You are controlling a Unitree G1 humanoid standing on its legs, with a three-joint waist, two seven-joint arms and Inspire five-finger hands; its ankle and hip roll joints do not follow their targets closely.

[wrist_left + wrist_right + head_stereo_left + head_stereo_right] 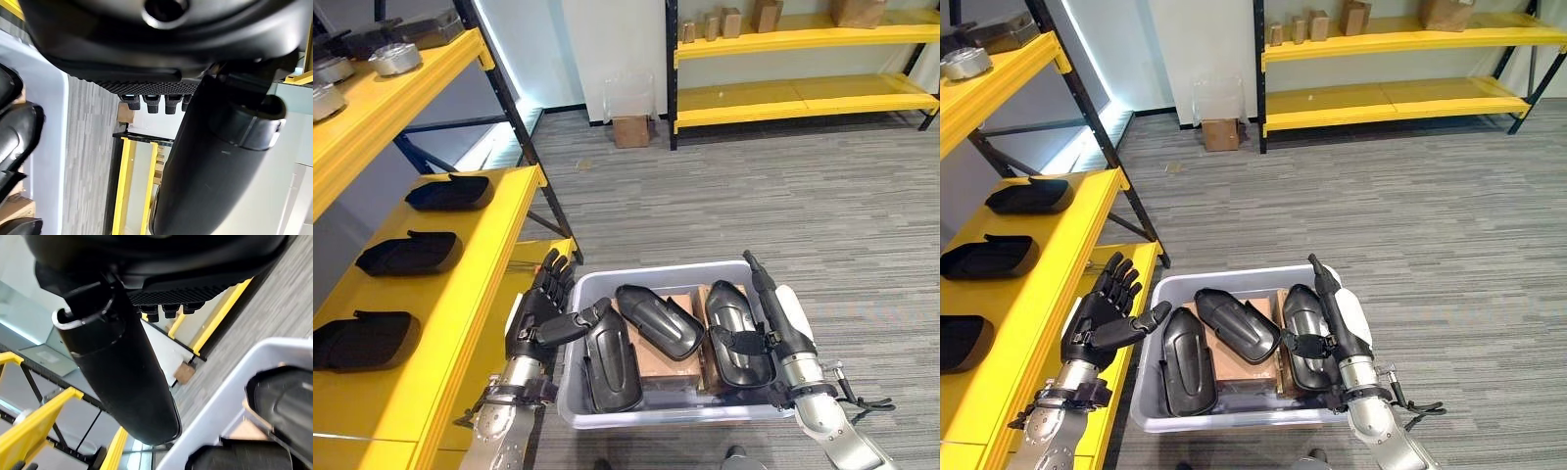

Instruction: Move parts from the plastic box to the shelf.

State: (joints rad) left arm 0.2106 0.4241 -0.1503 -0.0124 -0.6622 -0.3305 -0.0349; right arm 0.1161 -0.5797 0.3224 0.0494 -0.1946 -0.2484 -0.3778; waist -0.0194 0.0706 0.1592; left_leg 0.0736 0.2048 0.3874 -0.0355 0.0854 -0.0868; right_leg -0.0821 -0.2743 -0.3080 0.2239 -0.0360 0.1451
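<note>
The grey plastic box (607, 411) on the floor holds three black parts (658, 319) over brown cardboard (partly hidden). Left hand (540, 311) and right hand (781, 318) flank it, fingers straight, empty. Similar parts lie on the yellow shelf (470, 255).

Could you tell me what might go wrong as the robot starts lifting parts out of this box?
The three black parts lie packed against each other in the plastic box, so lifting one may drag its neighbour. The left hand and right hand are both open by the box's sides; neither has a grip yet.
</note>
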